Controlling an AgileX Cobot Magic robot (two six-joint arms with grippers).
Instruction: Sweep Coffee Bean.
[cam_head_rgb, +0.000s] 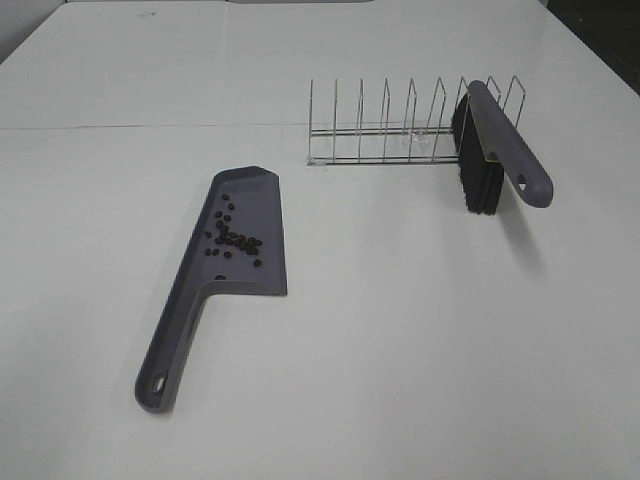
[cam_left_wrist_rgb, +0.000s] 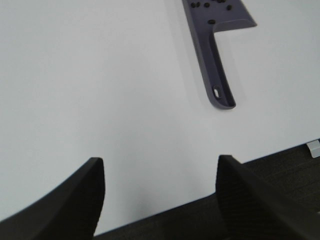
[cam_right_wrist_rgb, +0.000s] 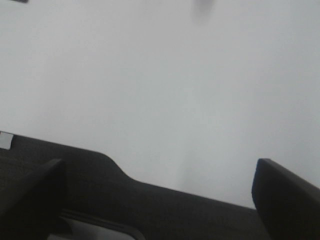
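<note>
Several tiny dark coffee beans (cam_head_rgb: 234, 237) lie in a loose cluster on the blade of a grey dustpan (cam_head_rgb: 246, 262) left of the table's middle. The dustpan's handle (cam_head_rgb: 168, 355) points toward the front edge. The pan also shows in the left wrist view (cam_left_wrist_rgb: 212, 40), with some beans (cam_left_wrist_rgb: 211, 4) on it. A grey brush (cam_head_rgb: 505, 152) with black bristles (cam_head_rgb: 476, 170) leans in a wire rack (cam_head_rgb: 400, 128). My left gripper (cam_left_wrist_rgb: 159, 197) is open and empty over the table's front edge. My right gripper (cam_right_wrist_rgb: 160, 195) is open and empty there too. Neither shows in the exterior high view.
The white table (cam_head_rgb: 420, 340) spans the exterior high view. Its dark front edge shows in the left wrist view (cam_left_wrist_rgb: 280, 165) and the right wrist view (cam_right_wrist_rgb: 100, 180).
</note>
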